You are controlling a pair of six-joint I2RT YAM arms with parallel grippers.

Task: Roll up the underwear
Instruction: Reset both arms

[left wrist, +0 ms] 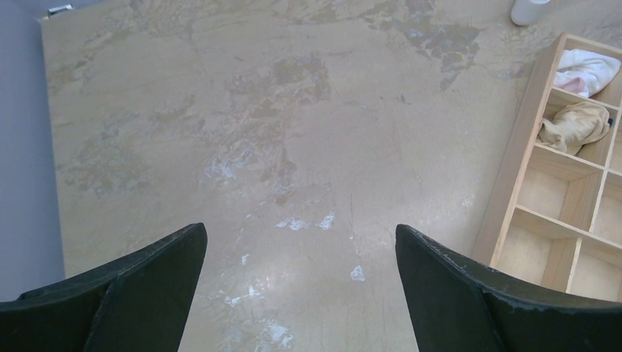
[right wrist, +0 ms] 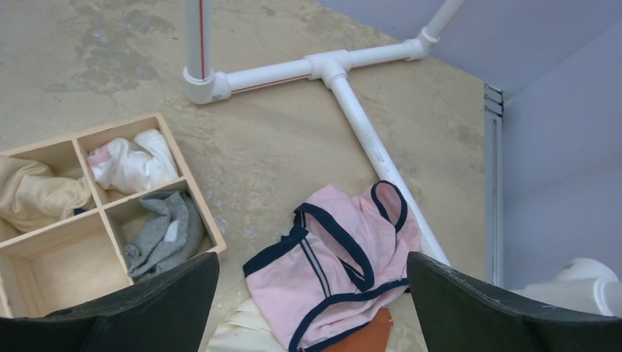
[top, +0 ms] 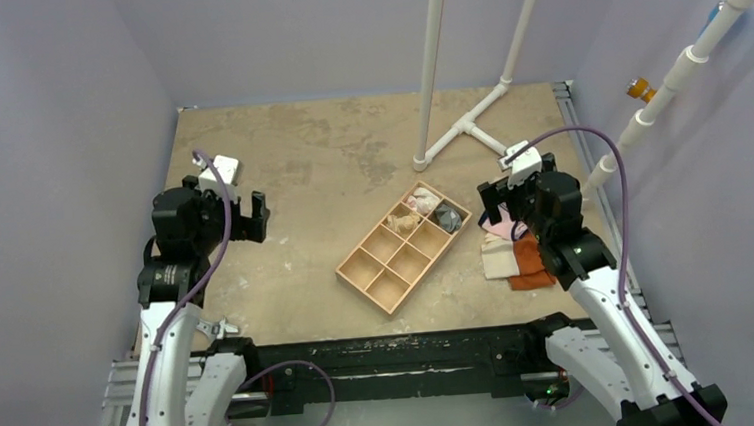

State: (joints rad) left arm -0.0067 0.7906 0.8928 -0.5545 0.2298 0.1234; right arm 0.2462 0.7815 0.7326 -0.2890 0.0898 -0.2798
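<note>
With the left gripper (left wrist: 301, 246) and right gripper (right wrist: 312, 268) both hanging open and empty, the tan underwear (left wrist: 576, 125) is lying bundled in a wooden tray (left wrist: 513, 161) compartment, but the rolling is seemingly unfinished, with the pink briefs still lying on the pile.

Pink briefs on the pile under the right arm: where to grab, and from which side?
Likely best: pinch the raised navy-edged fold at the middle of the pink briefs, coming straight down with the right gripper, which hangs open over them. They lie crumpled on the cream cloth, and the white pipe crowds their right side.
</note>
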